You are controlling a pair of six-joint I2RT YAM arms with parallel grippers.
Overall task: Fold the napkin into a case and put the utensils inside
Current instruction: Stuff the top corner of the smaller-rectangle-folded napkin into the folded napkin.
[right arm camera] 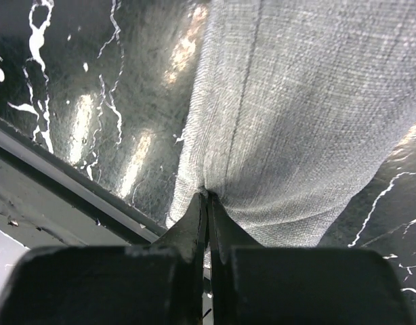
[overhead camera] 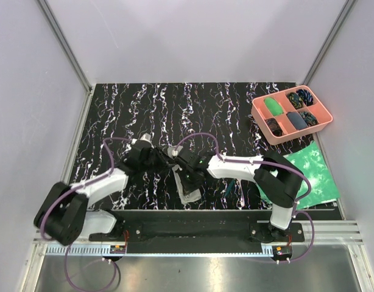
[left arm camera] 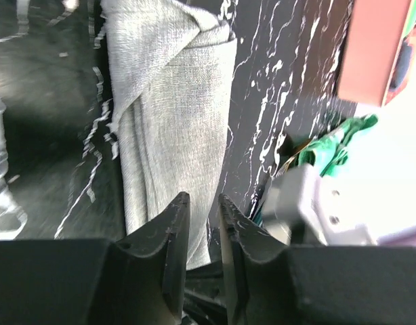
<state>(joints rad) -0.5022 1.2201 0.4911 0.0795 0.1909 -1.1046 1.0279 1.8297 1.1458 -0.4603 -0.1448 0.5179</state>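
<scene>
black, white-veined tabletop [overhead camera: 126, 109] carries a folded grey napkin [overhead camera: 188, 190] under the right end effector [right arm camera: 206, 198], a pink tray [overhead camera: 303, 131] well off to its right, and a green sheet [overhead camera: 312, 170] nearer.

Robot lab cell. 2 arms [overhead camera: 108, 182] bolted to rail [overhead camera: 193, 231] behind left gripper [left arm camera: 202, 200] and right gripper [right arm camera: 208, 196]; purple cables [overhead camera: 199, 136]; plain walls [overhead camera: 193, 36] on aluminium frame [overhead camera: 65, 44] ahead and beside them; marbled mat [overhead camera: 175, 109] below.

A: Fig. 1, arm casings?
B: White links on the left arm [overhead camera: 111, 181] and right arm [overhead camera: 236, 165], with black joints and bases — a purple cable [overhead camera: 202, 135] loops along each.
A: And the hands?
B: Left hand [left arm camera: 202, 203] and right hand [right arm camera: 206, 203]: black, with wedge-shaped, tapering fingers.
</scene>
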